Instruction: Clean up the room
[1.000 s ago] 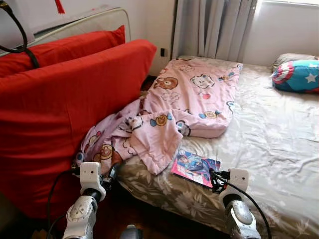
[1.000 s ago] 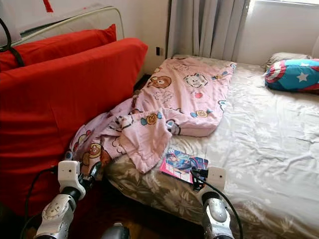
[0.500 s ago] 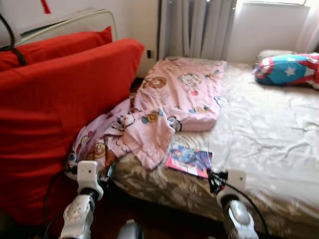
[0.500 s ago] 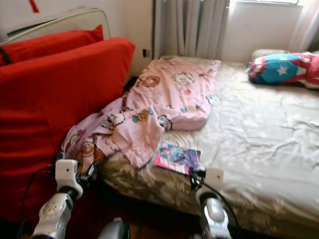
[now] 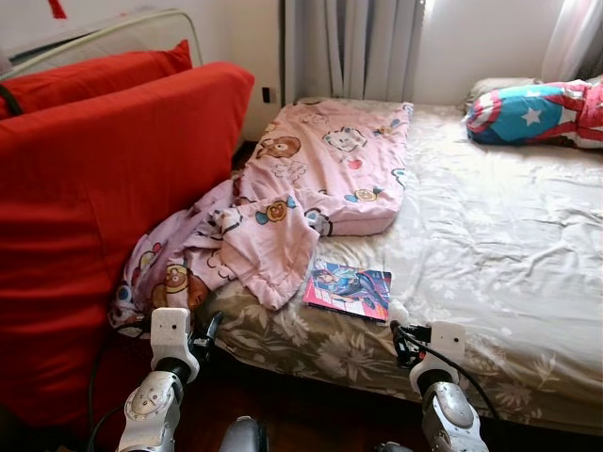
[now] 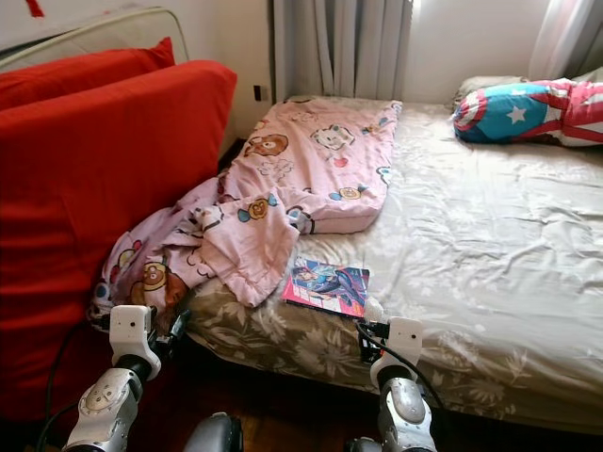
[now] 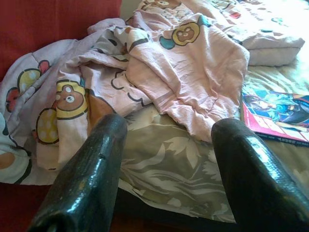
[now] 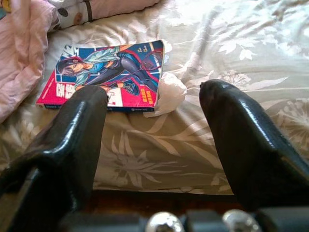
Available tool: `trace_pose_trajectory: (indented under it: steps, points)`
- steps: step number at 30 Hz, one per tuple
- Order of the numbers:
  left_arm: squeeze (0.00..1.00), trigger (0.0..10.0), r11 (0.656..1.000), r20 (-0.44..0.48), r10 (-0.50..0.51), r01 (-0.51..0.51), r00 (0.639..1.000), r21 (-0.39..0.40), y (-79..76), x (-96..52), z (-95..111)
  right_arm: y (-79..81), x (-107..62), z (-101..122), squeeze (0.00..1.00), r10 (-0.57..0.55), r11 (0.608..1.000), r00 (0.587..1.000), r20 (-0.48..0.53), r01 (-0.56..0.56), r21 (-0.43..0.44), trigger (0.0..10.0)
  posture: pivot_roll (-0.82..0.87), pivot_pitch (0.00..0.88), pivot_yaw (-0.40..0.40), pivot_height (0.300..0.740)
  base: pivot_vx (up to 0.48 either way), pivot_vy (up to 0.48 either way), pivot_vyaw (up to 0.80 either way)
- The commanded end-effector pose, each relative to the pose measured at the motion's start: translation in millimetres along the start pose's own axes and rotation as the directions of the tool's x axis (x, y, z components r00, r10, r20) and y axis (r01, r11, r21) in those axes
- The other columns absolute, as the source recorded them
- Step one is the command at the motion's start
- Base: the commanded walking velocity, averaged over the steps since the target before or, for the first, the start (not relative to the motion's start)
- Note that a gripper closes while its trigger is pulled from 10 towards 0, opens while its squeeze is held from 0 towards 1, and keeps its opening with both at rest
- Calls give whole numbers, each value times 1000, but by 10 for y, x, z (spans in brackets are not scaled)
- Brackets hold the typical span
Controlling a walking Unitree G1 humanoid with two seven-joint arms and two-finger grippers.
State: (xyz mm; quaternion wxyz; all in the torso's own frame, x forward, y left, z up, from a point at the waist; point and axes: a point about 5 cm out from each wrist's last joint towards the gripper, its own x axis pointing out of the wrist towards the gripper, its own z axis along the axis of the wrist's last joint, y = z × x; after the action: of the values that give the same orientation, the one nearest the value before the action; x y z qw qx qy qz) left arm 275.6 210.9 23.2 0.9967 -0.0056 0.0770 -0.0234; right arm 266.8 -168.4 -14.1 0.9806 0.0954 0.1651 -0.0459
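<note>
The comic book (image 5: pixel 348 289) lies flat near the bed (image 5: pixel 509 226) edge, at about 11 o'clock from the right end effector (image 8: pixel 153 159), whose fingers are spread and empty. It looks thin, light and bendy with a glossy cover; pinching its near edge seems best. The pink quilt (image 5: pixel 311 188), at its 10 o'clock, is soft and bulky. The left end effector (image 7: pixel 166 169) is spread too.

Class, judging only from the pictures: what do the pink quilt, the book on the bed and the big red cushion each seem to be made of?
Quilt: soft padded cotton-like fabric, matte; it puffs at the folded edge and crumples loosely.
Book: paper with a glossy printed cover, flat with a stiff spine; a crumpled tissue-like scrap touches it.
Cushion: matte woven cloth over what is probably foam; it holds a blocky shape.
</note>
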Motion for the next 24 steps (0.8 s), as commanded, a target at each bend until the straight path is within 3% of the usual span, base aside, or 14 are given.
trace_pose_trajectory:
  steps: [1,24]
  points:
    - [0,10000,1000,11,5,-5,1000,0,15,29,42,19,19,21,0,1,1000,1000,1,-1,17,10000,22,0,15,638,259,0,0]
    - [0,10000,1000,9,5,-5,1000,-8,-1,31,33,43,11,-1,0,24,1000,1000,-11,-24,0,10000,21,13,12,638,267,0,0]
